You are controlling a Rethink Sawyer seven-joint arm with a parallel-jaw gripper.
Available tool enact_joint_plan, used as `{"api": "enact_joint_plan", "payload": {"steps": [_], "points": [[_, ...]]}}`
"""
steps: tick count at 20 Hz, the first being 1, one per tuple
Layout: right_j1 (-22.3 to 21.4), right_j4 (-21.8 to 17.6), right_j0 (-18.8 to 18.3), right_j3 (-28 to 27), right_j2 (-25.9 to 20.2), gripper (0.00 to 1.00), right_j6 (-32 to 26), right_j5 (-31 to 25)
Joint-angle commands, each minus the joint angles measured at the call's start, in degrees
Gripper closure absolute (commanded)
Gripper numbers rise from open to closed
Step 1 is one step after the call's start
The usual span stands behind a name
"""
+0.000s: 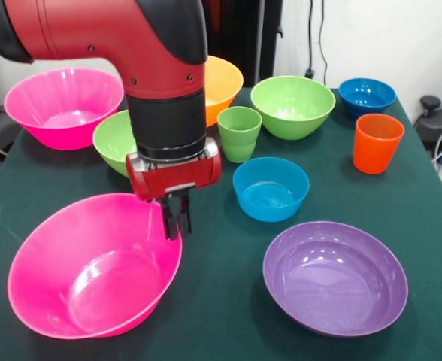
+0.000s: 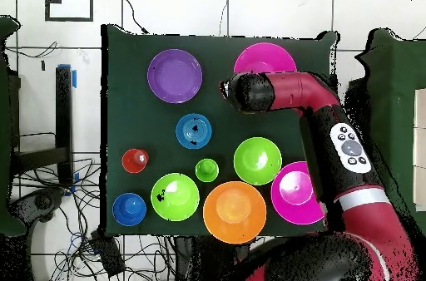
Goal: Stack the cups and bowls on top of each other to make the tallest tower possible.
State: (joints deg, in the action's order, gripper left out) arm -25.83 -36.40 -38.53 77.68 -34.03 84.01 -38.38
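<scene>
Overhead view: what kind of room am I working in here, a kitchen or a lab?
Most likely a robotics lab, not a kitchen. The table wears a dark green cloth, loose cables trail over the tiled floor beside it, and the plastic bowls, like the purple bowl, are laid out as test props.

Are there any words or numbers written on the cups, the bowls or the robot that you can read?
None can be read.
Cups and bowls, such as the purple bowl and the orange cup: plain, no print.
Robot arm: no lettering shows in the front view.
White button panel on the arm, overhead view: dark marks, too small to read.
</scene>
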Motion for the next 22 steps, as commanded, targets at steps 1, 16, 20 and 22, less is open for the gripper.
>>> {"api": "enact_joint_plan", "payload": {"steps": [1, 16, 20, 22], "points": [[-1.71, -0.68, 1.42, 7.49, 0.67, 1.0, -7.8, -7.03], [-6.75, 1.86, 0.72, 13.5, 1.89, 1.0, -4.05, -10.09], [-8.42, 3.41, 0.58, 16.39, 2.01, 1.0, -2.47, -11.26], [-9.13, 4.25, 0.02, 18.42, 1.85, 1.0, -2.08, -11.63]]}}
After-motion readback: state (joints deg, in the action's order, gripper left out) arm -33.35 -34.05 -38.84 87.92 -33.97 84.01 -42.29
